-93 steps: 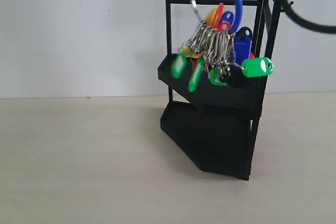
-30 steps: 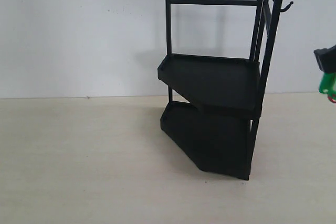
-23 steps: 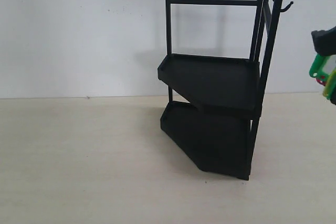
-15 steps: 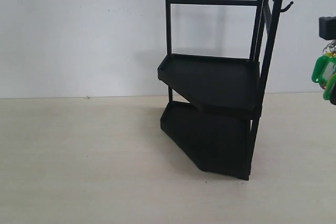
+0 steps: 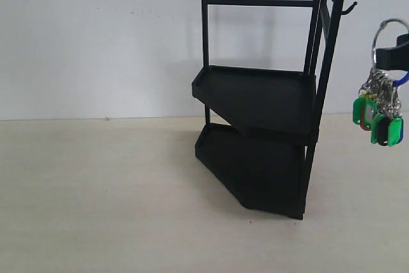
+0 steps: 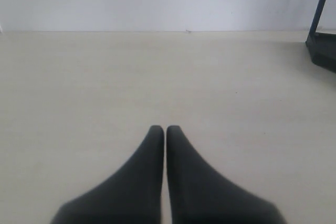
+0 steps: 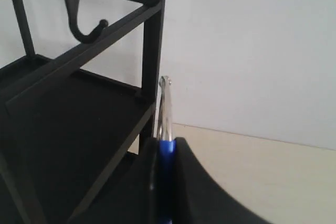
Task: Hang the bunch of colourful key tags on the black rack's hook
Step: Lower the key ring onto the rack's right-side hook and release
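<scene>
Dangling key tag bunch (image 5: 378, 118), right pincer (image 7: 164, 148) aloft near hook (image 5: 348, 9).

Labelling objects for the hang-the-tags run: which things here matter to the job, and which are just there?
In the job:
- colourful key tag bunch, held by the right gripper
- black rack
- hook

Just there:
- left gripper, shut and empty
- table
- wall

One black rack (image 5: 324, 62), two trays (image 5: 255, 94); one colourful key tag bunch (image 5: 379, 117).
</scene>
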Available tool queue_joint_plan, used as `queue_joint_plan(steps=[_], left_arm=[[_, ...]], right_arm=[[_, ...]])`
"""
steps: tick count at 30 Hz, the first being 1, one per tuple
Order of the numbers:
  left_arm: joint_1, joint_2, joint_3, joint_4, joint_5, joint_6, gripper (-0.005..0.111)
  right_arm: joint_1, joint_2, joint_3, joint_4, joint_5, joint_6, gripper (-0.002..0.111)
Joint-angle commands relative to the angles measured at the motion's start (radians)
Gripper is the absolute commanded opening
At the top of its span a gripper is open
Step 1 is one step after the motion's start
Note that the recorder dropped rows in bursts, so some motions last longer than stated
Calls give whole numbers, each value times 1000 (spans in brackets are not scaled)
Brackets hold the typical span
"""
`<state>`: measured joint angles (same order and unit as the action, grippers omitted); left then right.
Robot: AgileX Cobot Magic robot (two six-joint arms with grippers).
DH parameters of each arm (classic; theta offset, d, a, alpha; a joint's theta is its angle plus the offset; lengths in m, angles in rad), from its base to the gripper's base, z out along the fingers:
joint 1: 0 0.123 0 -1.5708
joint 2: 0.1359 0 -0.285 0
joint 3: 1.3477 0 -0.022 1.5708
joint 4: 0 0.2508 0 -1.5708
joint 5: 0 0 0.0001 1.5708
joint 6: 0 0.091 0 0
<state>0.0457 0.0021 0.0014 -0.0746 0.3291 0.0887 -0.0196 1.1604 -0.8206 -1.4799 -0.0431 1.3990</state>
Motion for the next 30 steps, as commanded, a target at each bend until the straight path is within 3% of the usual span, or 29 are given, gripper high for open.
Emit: queue_joint_plan(steps=[1, 15, 22, 29, 30], left_arm=[[2, -2, -1, -7, -15, -10, 4], [2, -2, -1, -7, -15, -10, 4], [2, -2, -1, -7, -15, -10, 4], [2, -2, -1, -7, -15, -10, 4], [2, -2, -1, -7, -15, -10, 4]], right_arm=[[-8, 65, -61, -6, -20, 18, 0], [104, 118, -171, -6, 43, 14, 0], [224, 118, -171, -13, 224, -22, 0], [238, 118, -171, 10, 227, -15, 0], [238, 118, -171, 10, 227, -15, 4]])
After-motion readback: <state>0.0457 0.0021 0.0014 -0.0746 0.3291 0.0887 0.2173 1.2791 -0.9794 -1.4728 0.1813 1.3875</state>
